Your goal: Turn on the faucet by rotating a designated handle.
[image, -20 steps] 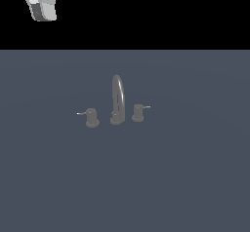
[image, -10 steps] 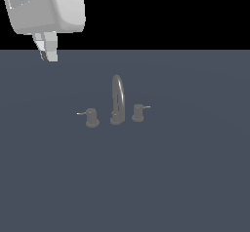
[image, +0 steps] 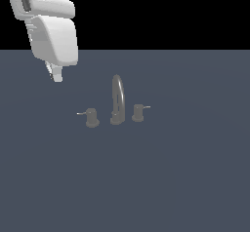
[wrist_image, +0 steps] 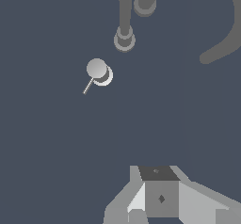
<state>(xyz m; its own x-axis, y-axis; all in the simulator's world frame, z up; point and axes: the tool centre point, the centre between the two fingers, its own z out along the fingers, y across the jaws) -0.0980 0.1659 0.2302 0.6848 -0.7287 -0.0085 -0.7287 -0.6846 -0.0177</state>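
Table (image: 185, 177): flat dark blue-grey surface filling the lower part of the exterior view; carries the faucet set.
Faucet (image: 117, 99): dark grey, in three separate pieces standing in a row near the middle of the table.
Spout (image: 117, 95): tall, slim, arched; centre piece of the row, upright on a small round base.
Handle (image: 91, 117): small cylindrical knob with a flared base, on the exterior view's left of the spout, near it but apart; thin pale lever sticking out toward the exterior view's left. In the wrist view (wrist_image: 99, 71) it shows from above as a pale round cap with the lever angled off it.
Twin knob (image: 138, 112): same form, on the exterior view's right of the spout; lever pointing to the exterior view's right.
Arm (image: 51, 31): white, entering from the upper left of the exterior view.
Claw (image: 55, 73): hangs above the table, well apart from the handle, touching nothing; open or closed, cannot tell.
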